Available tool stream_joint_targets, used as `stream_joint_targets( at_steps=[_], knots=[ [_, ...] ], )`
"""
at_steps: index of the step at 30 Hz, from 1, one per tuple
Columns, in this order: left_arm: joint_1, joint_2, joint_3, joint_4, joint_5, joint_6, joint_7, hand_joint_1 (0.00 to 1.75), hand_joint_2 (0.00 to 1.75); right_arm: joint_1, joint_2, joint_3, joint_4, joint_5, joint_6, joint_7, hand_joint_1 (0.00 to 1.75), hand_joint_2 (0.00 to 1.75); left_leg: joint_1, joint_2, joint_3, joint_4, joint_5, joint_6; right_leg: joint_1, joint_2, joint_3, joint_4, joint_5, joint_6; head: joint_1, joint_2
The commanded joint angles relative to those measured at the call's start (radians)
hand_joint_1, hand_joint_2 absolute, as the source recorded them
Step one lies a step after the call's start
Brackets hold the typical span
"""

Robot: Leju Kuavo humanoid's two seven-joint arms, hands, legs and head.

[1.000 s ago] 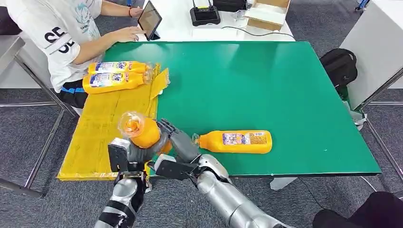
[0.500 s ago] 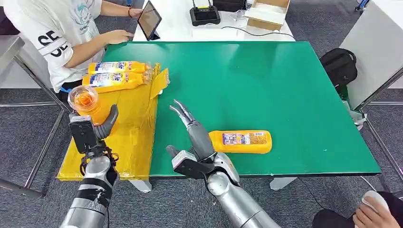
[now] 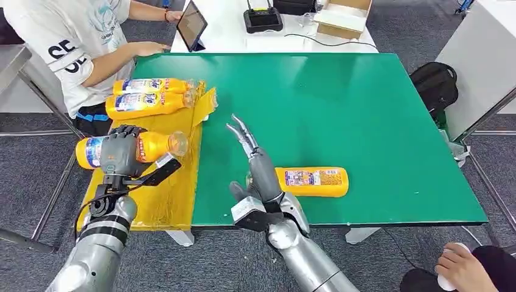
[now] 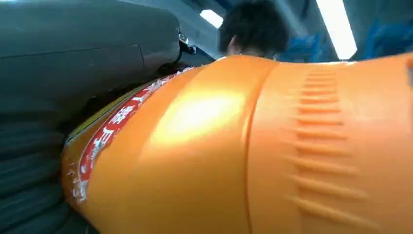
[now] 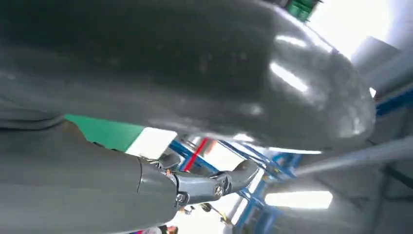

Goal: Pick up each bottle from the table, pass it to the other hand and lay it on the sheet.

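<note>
- The left arm [image 3: 97, 240] is a silver, ribbed metal tube with a black band round the forearm and a thin black cable looping beside the wrist.
- The left hand [image 3: 119, 153] is dark grey, with a black boxy block at the wrist.
- The right arm [image 3: 304, 258] is polished silver, rounded at the joint — smooth and shiny.
- The right hand [image 3: 258, 167] is dark grey with slim, segmented fingers [image 3: 242, 132]; a black wrist block carries a white tag.
- Close up, the right hand's grey finger [image 5: 214, 183] shows small screws at a hinge.
</note>
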Motion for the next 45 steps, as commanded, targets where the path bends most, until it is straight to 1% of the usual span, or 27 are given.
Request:
stream_joint_targets(
  at_steps=[1,3,6,9,10,12,13,15,16,17,18,21,25,26,27,28,29,30,33,35,36,37,40,41,42,44,45],
  knots=[
    [-0.191,0.114,-0.269,0.435,-0.018,-0.165,0.064,1.75,1.75,-0.019,-0.026,0.043,-0.048,-0.012,-0.007,-0.011,0.0,0.0,0.001,-0.002,0.004,0.001,-0.002,0.001,0.002,-0.003,0.005,0.001,-0.003,-0.003,0.0,0.0],
    [-0.196,0.105,-0.263,0.435,-0.005,-0.204,0.067,1.75,1.75,-0.015,-0.025,0.044,-0.051,-0.012,-0.008,-0.008,0.0,0.0,0.0,-0.001,0.003,0.001,-0.002,0.001,0.001,-0.002,0.004,0.0,-0.002,-0.002,0.0,0.0],
    [-0.196,0.105,-0.263,0.435,-0.005,-0.204,0.067,1.75,1.75,-0.015,-0.025,0.044,-0.051,-0.012,-0.008,-0.008,0.0,0.0,0.001,0.0,0.003,0.001,-0.002,0.001,0.001,-0.001,0.004,0.0,-0.002,-0.003,0.0,0.0],
    [-0.187,0.097,-0.263,0.43,0.011,-0.275,0.075,1.75,1.75,-0.011,-0.024,0.042,-0.049,-0.01,-0.005,-0.003,0.0,0.0,0.001,0.0,0.003,0.0,-0.002,0.001,0.001,-0.001,0.004,0.0,-0.002,-0.003,0.0,0.0],
    [-0.182,0.094,-0.275,0.433,0.004,-0.296,0.081,1.75,1.75,-0.009,-0.023,0.041,-0.047,-0.01,-0.003,0.001,0.0,0.0,0.001,0.0,0.006,0.0,-0.003,0.001,0.002,-0.001,0.007,0.0,-0.003,-0.004,0.0,0.0],
    [-0.176,0.091,-0.276,0.439,0.008,-0.321,0.09,1.75,1.75,-0.008,-0.022,0.043,-0.042,-0.009,0.002,0.004,0.0,0.0,0.0,0.001,0.003,0.0,-0.001,0.001,0.001,0.0,0.003,0.0,-0.001,-0.002,0.0,0.0],
    [-0.173,0.091,-0.281,0.444,0.004,-0.336,0.091,1.75,1.75,-0.007,-0.021,0.043,-0.04,-0.009,0.004,0.005,0.0,0.0,0.001,0.001,0.005,0.0,-0.003,0.001,0.002,0.0,0.006,0.0,-0.002,-0.003,0.0,0.0],
    [-0.171,0.089,-0.278,0.443,0.01,-0.35,0.104,1.75,1.75,-0.005,-0.021,0.043,-0.037,-0.008,0.008,0.008,0.0,0.0,0.0,0.001,0.002,0.0,-0.001,0.001,0.001,0.0,0.003,-0.001,-0.001,-0.002,0.0,0.0],
    [-0.171,0.089,-0.276,0.447,0.013,-0.365,0.108,1.75,1.75,-0.003,-0.02,0.043,-0.034,-0.007,0.009,0.009,0.0,0.0,0.0,0.001,0.005,0.0,-0.002,0.001,0.001,0.001,0.006,-0.001,-0.002,-0.003,0.0,0.0],
    [-0.173,0.09,-0.282,0.447,0.007,-0.383,0.119,1.52,1.75,-0.002,-0.02,0.042,-0.034,-0.007,0.011,0.01,0.0,0.0,0.0,0.001,0.004,-0.001,-0.002,0.001,0.001,0.001,0.004,-0.001,-0.001,-0.002,0.0,0.0],
    [-0.175,0.088,-0.281,0.445,0.011,-0.395,0.125,1.22,1.75,0.0,-0.02,0.041,-0.032,-0.008,0.015,0.014,0.0,0.0,0.0,0.002,0.006,0.0,-0.003,0.002,0.001,0.001,0.006,-0.001,-0.002,-0.003,0.0,0.0],
    [-0.177,0.087,-0.282,0.445,0.011,-0.397,0.125,1.22,1.75,0.0,-0.021,0.04,-0.031,-0.008,0.015,0.014,0.0,0.0,0.0,0.001,0.004,-0.001,-0.001,0.001,0.001,0.001,0.005,-0.001,-0.001,-0.002,0.0,0.0],
    [-0.177,0.087,-0.282,0.445,0.011,-0.397,0.125,1.22,1.75,0.0,-0.021,0.04,-0.031,-0.008,0.015,0.014,0.0,0.0,0.001,0.003,0.009,-0.001,-0.004,0.002,0.002,0.002,0.01,-0.001,-0.003,-0.004,0.0,0.0],
    [-0.177,0.087,-0.282,0.445,0.011,-0.397,0.125,1.22,1.75,0.0,-0.021,0.04,-0.031,-0.008,0.015,0.014,0.0,0.0,0.0,0.001,0.006,-0.001,-0.002,0.001,0.001,0.001,0.007,-0.001,-0.001,-0.003,0.0,0.0],
    [-0.177,0.087,-0.282,0.445,0.011,-0.397,0.125,1.22,1.75,0.0,-0.021,0.04,-0.031,-0.008,0.015,0.014,0.0,0.0,0.0,0.002,0.007,-0.001,-0.003,0.001,0.001,0.001,0.008,-0.001,-0.002,-0.003,0.0,0.0],
    [-0.177,0.087,-0.282,0.445,0.011,-0.397,0.125,1.22,1.75,0.0,-0.021,0.04,-0.031,-0.008,0.015,0.014,0.0,0.0,0.0,0.001,0.005,-0.001,-0.001,0.001,0.001,0.001,0.005,-0.001,-0.001,-0.002,0.0,0.0],
    [-0.176,0.086,-0.272,0.443,0.023,-0.405,0.128,0.23,1.75,-0.001,-0.02,0.038,-0.03,-0.008,0.018,0.017,0.0,0.0,0.0,0.002,0.007,-0.001,-0.002,0.001,0.001,0.001,0.007,-0.001,-0.002,-0.003,0.0,0.0],
    [-0.18,0.089,-0.292,0.445,0.002,-0.423,0.144,0.0,1.75,0.001,-0.019,0.034,-0.031,-0.011,0.022,0.021,0.0,0.0,0.001,0.002,0.009,-0.001,-0.003,0.001,0.002,0.001,0.009,-0.001,-0.003,-0.004,0.0,0.0],
    [-0.185,0.075,-0.242,0.442,0.07,-0.475,0.12,0.0,1.75,0.007,-0.018,0.027,-0.029,-0.011,0.033,0.026,0.0,0.0,0.0,0.001,0.005,-0.001,-0.001,0.001,0.001,0.001,0.006,-0.001,-0.001,-0.002,0.0,0.0],
    [-0.182,0.058,-0.151,0.436,0.201,-0.565,0.059,0.0,1.75,0.006,-0.013,0.018,-0.016,-0.008,0.047,0.033,0.0,0.0,0.001,0.001,0.007,-0.001,-0.002,0.002,0.001,0.001,0.008,-0.001,-0.002,-0.003,0.0,0.0],
    [-0.181,0.054,-0.129,0.434,0.246,-0.614,0.038,0.0,0.0,0.005,-0.011,0.014,-0.008,-0.009,0.054,0.033,0.0,0.0,0.0,0.001,0.006,-0.001,-0.002,0.001,0.001,0.0,0.007,-0.001,-0.001,-0.002,0.0,0.0],
    [-0.181,0.052,-0.11,0.433,0.285,-0.651,0.013,0.0,0.0,0.002,-0.011,0.013,0.002,-0.01,0.059,0.032,0.0,0.0,0.0,0.001,0.008,-0.001,-0.002,0.002,0.001,0.0,0.009,-0.001,-0.002,-0.003,0.0,0.0],
    [-0.179,0.047,-0.076,0.421,0.375,-0.731,-0.046,0.0,0.0,-0.013,-0.01,0.009,0.037,-0.012,0.074,0.034,0.0,0.0,0.0,0.0,0.005,-0.001,-0.001,0.001,0.0,0.0,0.007,-0.001,-0.001,-0.002,0.0,0.0],
    [-0.18,0.045,-0.069,0.419,0.393,-0.744,-0.056,0.0,0.0,-0.015,-0.009,0.006,0.041,-0.012,0.073,0.033,0.0,0.0,0.0,0.0,0.008,-0.002,-0.002,0.001,0.001,0.0,0.01,-0.002,-0.001,-0.003,0.0,0.0],
    [-0.182,0.046,-0.072,0.416,0.417,-0.764,-0.066,0.0,0.0,-0.017,-0.008,0.004,0.051,-0.012,0.075,0.032,0.0,0.0,0.0,-0.001,0.007,-0.001,-0.001,0.001,0.0,0.0,0.009,-0.001,-0.001,-0.002,0.0,0.0],
    [-0.183,0.045,-0.071,0.414,0.448,-0.787,-0.082,0.0,0.0,-0.018,-0.007,0.002,0.055,-0.014,0.078,0.03,0.0,0.0,0.0,0.001,0.011,-0.002,-0.002,0.002,0.001,0.0,0.012,-0.002,-0.001,-0.004,0.0,0.0],
    [-0.185,0.045,-0.071,0.411,0.476,-0.814,-0.099,0.0,0.0,-0.02,-0.008,0.0,0.06,-0.016,0.079,0.029,0.0,0.0,0.0,-0.001,0.009,-0.001,-0.001,0.001,0.0,-0.001,0.01,-0.001,-0.001,-0.002,0.0,0.0]
  ],
)
